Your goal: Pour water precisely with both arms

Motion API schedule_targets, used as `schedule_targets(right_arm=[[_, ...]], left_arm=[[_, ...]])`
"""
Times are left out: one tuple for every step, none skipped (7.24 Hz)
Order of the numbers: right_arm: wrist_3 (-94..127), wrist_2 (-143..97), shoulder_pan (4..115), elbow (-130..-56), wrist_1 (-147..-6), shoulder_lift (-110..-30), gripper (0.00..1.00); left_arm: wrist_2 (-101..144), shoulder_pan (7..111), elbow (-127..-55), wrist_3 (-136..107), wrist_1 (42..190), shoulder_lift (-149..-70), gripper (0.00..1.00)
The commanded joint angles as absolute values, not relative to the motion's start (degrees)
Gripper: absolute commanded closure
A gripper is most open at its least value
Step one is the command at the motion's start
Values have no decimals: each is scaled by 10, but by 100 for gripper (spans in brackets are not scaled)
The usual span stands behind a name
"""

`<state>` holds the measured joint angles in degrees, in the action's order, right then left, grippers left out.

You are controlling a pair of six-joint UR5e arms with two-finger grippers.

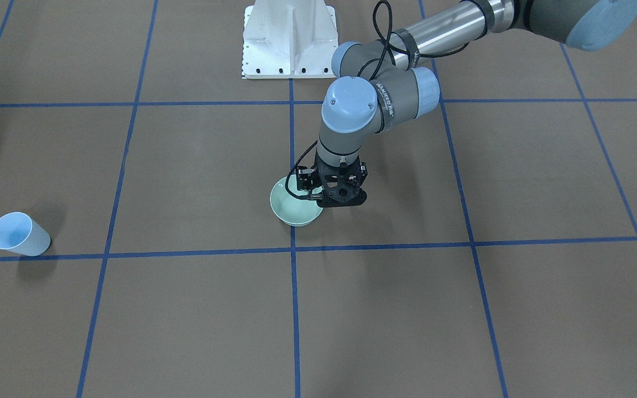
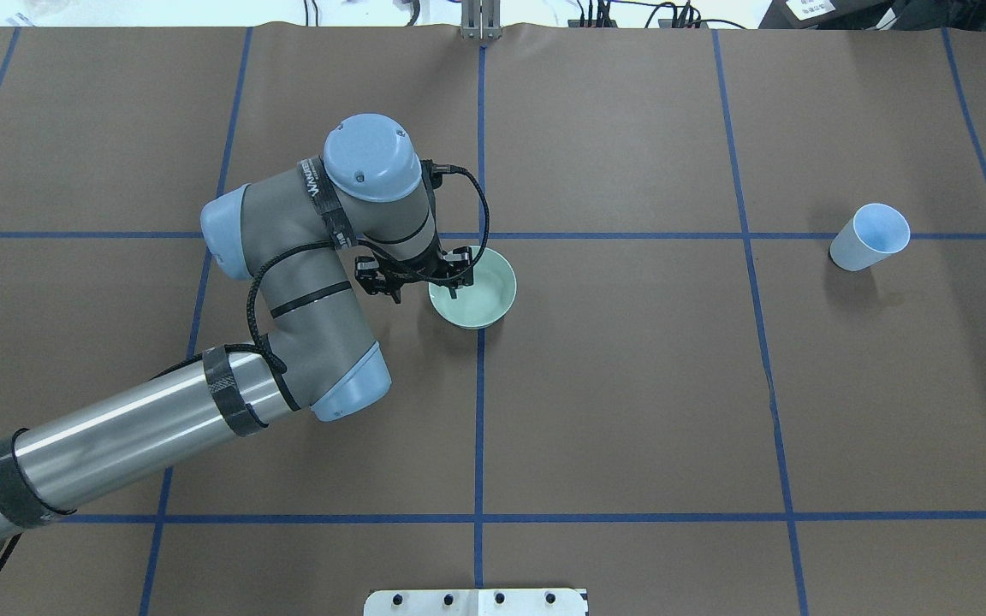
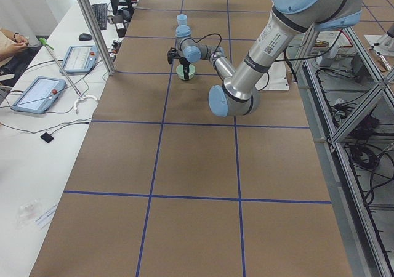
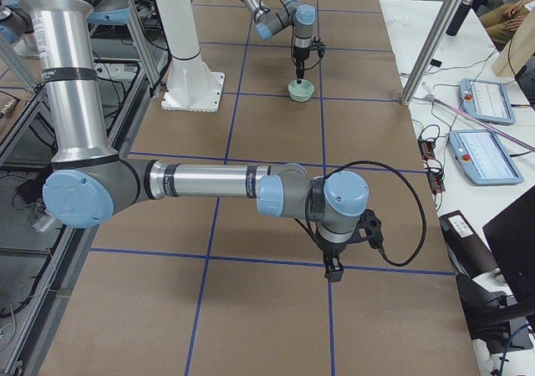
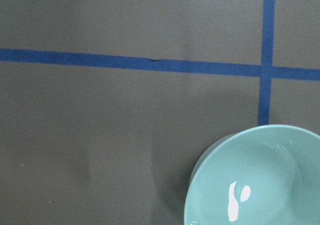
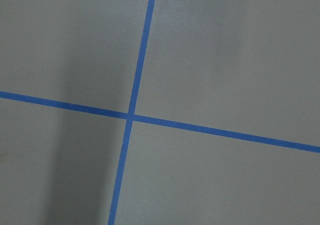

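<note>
A pale green bowl (image 1: pixel 294 210) stands on the brown table near its middle; it also shows in the overhead view (image 2: pixel 480 295) and in the left wrist view (image 5: pixel 260 185). My left gripper (image 2: pixel 452 282) points down at the bowl's rim on the robot's left side, also seen from the front (image 1: pixel 325 194). Its fingers are open. A light blue cup (image 2: pixel 870 237) stands far off on the robot's right (image 1: pixel 19 234). My right gripper (image 4: pixel 333 269) shows only in the exterior right view, hanging above the table; its state is unclear.
Blue tape lines (image 6: pixel 131 116) grid the table. The white pedestal (image 1: pixel 289 38) is bolted at the robot's side. Operator tablets (image 3: pixel 37 93) lie on a white bench beyond the table's far edge.
</note>
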<state>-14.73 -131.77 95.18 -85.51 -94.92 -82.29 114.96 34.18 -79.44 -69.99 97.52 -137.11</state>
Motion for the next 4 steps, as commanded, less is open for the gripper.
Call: schedule_targets(right_arm=[[-148,-1317,952,-859,-949,-823,0],[-148,-1318,952,-859,-949,-822,0],[-148,-1318,952,-859,-949,-822,0],[-148,-1318,952,-859,-949,-821,0]], left_arm=[[1150,340,-778,-709,1002,-1374,86],[1150,340,-777,-714,1006,-1375,100],[1150,340,-778,-715,1006,-1375,100],[1150,340,-778,-715,1006,-1378,100]])
